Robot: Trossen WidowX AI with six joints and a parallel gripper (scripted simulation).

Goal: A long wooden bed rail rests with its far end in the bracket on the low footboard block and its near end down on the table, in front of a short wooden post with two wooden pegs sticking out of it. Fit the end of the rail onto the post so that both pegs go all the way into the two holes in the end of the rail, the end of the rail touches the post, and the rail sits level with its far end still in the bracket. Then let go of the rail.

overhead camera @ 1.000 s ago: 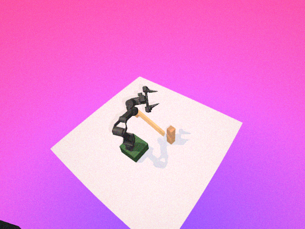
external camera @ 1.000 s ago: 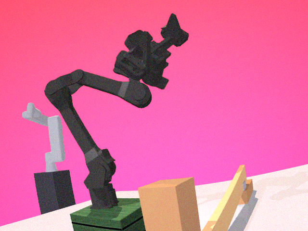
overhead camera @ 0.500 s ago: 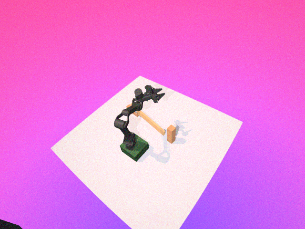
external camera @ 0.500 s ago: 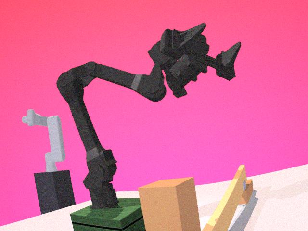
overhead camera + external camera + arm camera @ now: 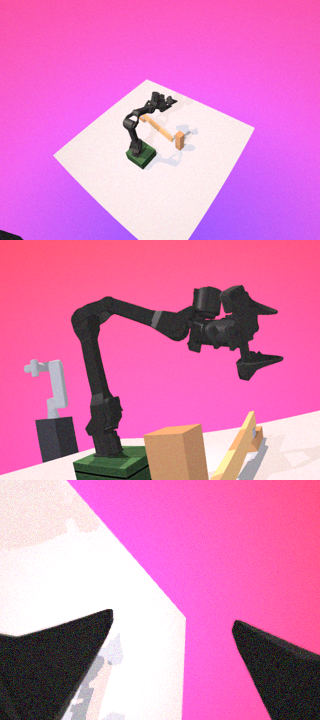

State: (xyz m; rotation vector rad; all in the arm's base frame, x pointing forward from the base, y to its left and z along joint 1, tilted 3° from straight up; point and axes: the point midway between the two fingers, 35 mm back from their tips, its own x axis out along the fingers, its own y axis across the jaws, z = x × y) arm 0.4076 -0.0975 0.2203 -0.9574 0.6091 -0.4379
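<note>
The wooden rail [image 5: 157, 126] [image 5: 236, 449] slopes from the low footboard block [image 5: 142, 119] [image 5: 258, 437] down toward the short wooden post [image 5: 179, 140] [image 5: 175, 454]. Its far end is at the grey bracket [image 5: 253, 432]. Its near end lies low in front of the post in the top view and is cut off in the exterior view. The pegs and the holes cannot be made out. My gripper [image 5: 174, 103] [image 5: 280, 335] [image 5: 172, 620] is wide open and empty, high above the table and well away from the rail. The wrist view shows neither rail nor post.
The arm stands on a green base block [image 5: 141, 161] [image 5: 108, 464] on the pale table [image 5: 103, 167], to one side of the rail. The post stands upright beyond the rail's near end. A grey arm shape [image 5: 58, 384] on a dark pedestal [image 5: 55, 438] stands in the background.
</note>
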